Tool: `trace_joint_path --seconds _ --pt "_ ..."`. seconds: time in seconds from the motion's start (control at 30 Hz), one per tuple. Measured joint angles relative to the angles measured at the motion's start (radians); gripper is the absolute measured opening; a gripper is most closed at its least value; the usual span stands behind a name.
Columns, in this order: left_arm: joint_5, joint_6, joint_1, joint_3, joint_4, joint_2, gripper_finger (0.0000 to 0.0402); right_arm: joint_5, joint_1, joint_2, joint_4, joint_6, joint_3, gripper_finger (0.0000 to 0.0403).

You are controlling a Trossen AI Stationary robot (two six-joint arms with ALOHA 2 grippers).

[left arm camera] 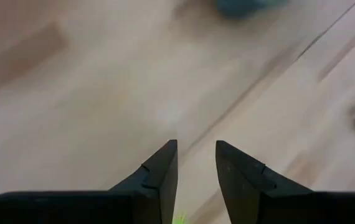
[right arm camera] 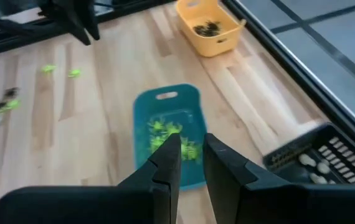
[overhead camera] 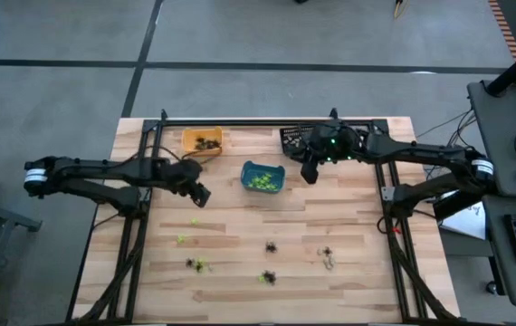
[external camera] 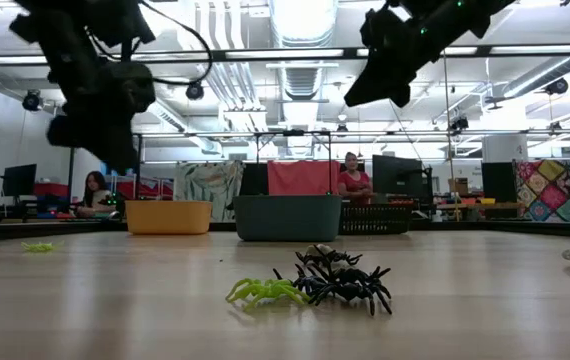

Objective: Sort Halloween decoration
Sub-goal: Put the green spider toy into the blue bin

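The Halloween decoration is tiny spider-like trinkets. Several lie loose on the wooden table's near half: lime green ones, dark ones, and a green and black pair close to the low camera. My left gripper hangs open above the table, left of the teal bin, slanting down; a lime-green speck shows low in its gap, and I cannot tell whether it touches. My right gripper is raised between the teal bin and the black bin, its fingers slightly apart with nothing between them.
Three bins stand at the far side: an orange bin with dark trinkets, a teal bin with green ones, and a black bin with pale ones. A dark metal frame runs along the table's far edge and sides. People sit in the room behind.
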Motion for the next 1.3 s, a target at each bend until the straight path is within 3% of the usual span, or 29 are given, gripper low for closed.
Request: trace_joint_path --seconds 0.13,0.57,1.0,1.3 --pt "-0.001 -0.054 -0.06 0.085 -0.133 0.111 0.0091 0.0 0.03 0.004 0.0 -0.001 0.0 0.0059" --pt "0.086 -0.22 -0.257 0.19 -0.253 0.412 0.0091 0.001 0.051 0.008 -0.003 -0.006 -0.003 0.0059" --pt "0.065 -0.26 -0.27 0.193 -0.275 0.528 0.0125 0.001 0.072 0.008 -0.009 -0.004 -0.011 0.0059" --pt "0.058 -0.247 -0.278 0.193 -0.208 0.607 0.0126 0.001 0.073 0.009 -0.009 -0.004 -0.011 0.0059"
